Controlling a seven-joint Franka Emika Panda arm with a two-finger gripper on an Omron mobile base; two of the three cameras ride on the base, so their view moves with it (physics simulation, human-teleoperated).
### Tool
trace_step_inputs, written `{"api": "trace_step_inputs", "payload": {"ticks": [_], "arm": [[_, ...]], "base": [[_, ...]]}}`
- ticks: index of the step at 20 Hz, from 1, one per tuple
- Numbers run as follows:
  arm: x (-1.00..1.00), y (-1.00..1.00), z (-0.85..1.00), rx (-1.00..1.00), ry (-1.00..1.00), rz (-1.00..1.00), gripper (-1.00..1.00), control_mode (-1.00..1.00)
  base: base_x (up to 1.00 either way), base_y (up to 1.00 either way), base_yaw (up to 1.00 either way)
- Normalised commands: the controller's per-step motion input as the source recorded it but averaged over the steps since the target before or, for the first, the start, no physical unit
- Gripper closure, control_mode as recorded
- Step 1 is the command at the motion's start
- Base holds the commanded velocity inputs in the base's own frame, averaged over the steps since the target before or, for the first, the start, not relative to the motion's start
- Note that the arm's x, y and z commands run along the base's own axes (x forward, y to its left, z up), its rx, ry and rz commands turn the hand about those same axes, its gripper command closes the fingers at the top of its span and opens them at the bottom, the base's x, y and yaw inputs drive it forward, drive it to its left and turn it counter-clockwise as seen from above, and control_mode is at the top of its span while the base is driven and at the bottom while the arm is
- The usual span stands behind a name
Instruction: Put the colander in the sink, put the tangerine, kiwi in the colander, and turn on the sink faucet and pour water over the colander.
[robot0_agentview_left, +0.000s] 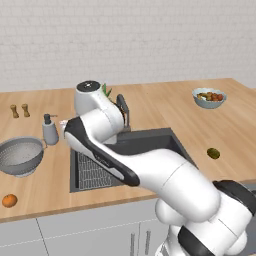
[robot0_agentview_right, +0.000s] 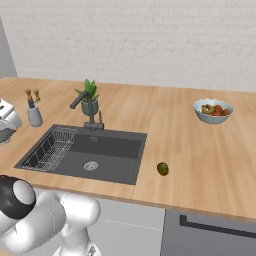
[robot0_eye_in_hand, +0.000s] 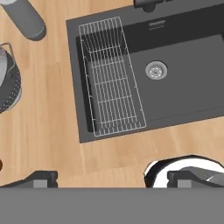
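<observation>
While the colander (robot0_agentview_left: 21, 156), tangerine (robot0_agentview_left: 9, 200) and kiwi (robot0_agentview_left: 213, 153) sit on the counter (robot0_agentview_left: 165, 107), the sink (robot0_agentview_right: 110, 150) lies empty; every step remains. Gripper (robot0_eye_in_hand: 112, 179) fingers spread wide, holding nothing.

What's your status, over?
Gripper open, empty, above sink. Colander, tangerine, kiwi on counter. Sink holds only its rack.

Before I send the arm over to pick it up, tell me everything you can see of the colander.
The colander is a round, silver-grey perforated metal bowl with a rim. It stands upright and empty on the wooden counter, left of the sink, apart from the soap dispenser behind it and the tangerine in front. Nothing but the counter touches it.
</observation>
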Motion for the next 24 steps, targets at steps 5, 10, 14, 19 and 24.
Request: {"api": "trace_step_inputs", "payload": {"ticks": [5, 10, 14, 19, 24], "arm": [[0.28, 0.74, -0.19, 0.0, 0.0, -0.1, -1.0, -1.0], [0.21, 0.58, -0.1, 0.0, 0.0, -0.08, -1.0, -1.0], [0.19, 0.47, -0.07, 0.0, 0.01, -0.07, -1.0, -1.0], [0.23, 0.34, -0.11, 0.02, 0.06, -0.04, -1.0, -1.0], [0.19, 0.26, -0.15, 0.05, 0.05, -0.01, -1.0, -1.0]], "base": [[0.0, 0.0, 0.0], [0.0, 0.0, 0.0], [0.0, 0.0, 0.0], [0.0, 0.0, 0.0], [0.0, 0.0, 0.0]]}}
